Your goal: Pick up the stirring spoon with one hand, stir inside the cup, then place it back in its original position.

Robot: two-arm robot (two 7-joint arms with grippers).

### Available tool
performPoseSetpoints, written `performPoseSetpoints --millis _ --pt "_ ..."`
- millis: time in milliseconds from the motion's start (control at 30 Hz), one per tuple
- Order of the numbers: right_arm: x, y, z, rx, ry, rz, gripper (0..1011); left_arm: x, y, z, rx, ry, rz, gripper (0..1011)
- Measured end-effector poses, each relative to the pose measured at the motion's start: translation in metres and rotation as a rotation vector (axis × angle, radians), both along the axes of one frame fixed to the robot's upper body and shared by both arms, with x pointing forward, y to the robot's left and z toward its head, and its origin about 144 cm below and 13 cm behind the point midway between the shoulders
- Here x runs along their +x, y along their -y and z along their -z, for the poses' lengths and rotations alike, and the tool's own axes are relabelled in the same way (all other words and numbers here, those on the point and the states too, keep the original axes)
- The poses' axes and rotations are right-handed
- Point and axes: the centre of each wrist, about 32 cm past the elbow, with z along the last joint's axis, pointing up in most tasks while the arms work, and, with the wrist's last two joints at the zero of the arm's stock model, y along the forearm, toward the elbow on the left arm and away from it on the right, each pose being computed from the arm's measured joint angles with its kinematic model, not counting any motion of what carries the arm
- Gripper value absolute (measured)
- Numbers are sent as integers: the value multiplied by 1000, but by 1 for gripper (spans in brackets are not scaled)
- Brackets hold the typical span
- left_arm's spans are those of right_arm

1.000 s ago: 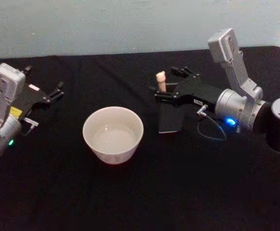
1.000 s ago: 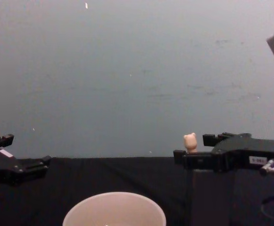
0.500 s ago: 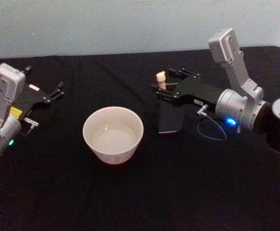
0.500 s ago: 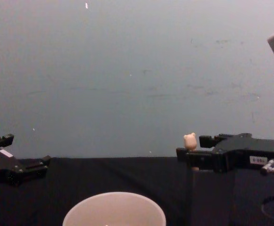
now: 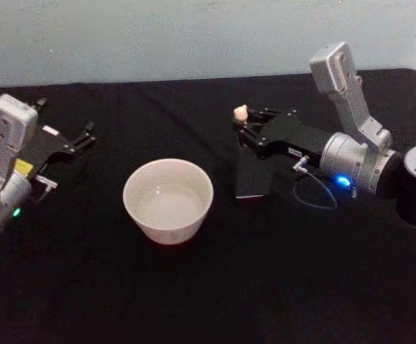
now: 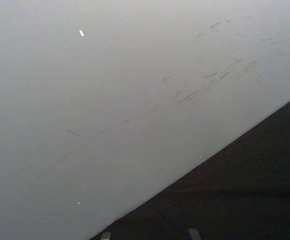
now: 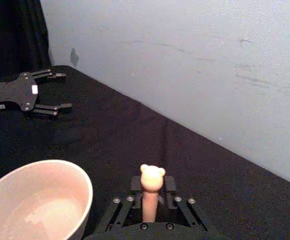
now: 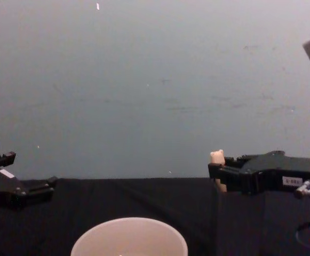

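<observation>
My right gripper is clamped on the stirring spoon, which stands upright in the dark holder beside the cup, left gripper parked far left, fingers spread.

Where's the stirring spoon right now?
In the head view the stirring spoon stands upright in the dark holder on the robot's right, to the right of the cup, with the right gripper closed on its handle.
</observation>
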Motion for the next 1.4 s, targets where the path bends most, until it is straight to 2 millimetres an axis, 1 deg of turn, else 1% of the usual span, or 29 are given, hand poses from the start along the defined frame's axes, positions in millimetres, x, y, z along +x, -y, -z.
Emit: performPoseSetpoints --millis 33,100,133,767,1000,1167,1400 --pt "0 0 0 0 0 0 302 0 0 0 0 0 0 1001" --pt "0 0 0 0 0 0 227 0 0 0 0 0 0 1001" --pt "0 0 0 0 0 0 216 0 0 0 0 0 0 1001" --pt "-2 1 -1 23 4 -3 216 0 0 0 0 0 0 1001" --pt "-7 4 -10 60 35 -4 216 0 0 0 0 0 0 1001" --pt "-11 8 -21 96 83 0 215 0 0 0 0 0 0 1001" --pt "-15 11 -32 123 132 6 216 0 0 0 0 0 0 1001"
